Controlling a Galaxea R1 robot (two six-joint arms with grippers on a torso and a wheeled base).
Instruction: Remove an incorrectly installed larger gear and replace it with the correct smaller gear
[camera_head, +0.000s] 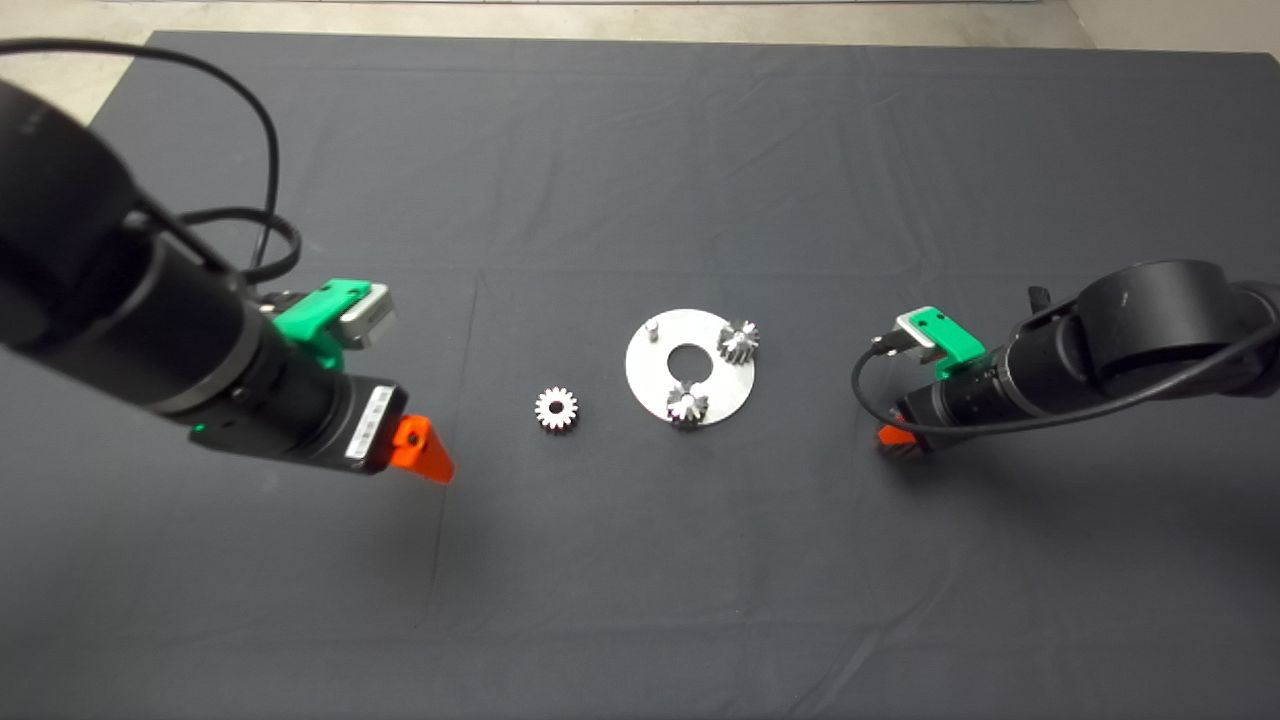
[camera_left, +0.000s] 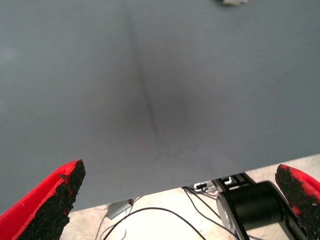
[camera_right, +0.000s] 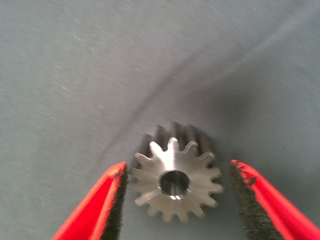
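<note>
Right tool (camera_right: 175, 200) open astride larger gear (camera_right: 175, 179) lying on tabletop (camera_head: 640, 150), clear of plate (camera_head: 690, 365). Left tool (camera_left: 175, 200) open, nearing smaller gear (camera_head: 556, 408) at plate's 9 o'clock.

You see the table (camera_head: 640, 600) draped in a dark grey, creased mat (camera_head: 700, 150) that fills nearly your whole view. Beyond its far edge runs a strip of pale concrete floor (camera_head: 600, 18), evenly lit.
</note>
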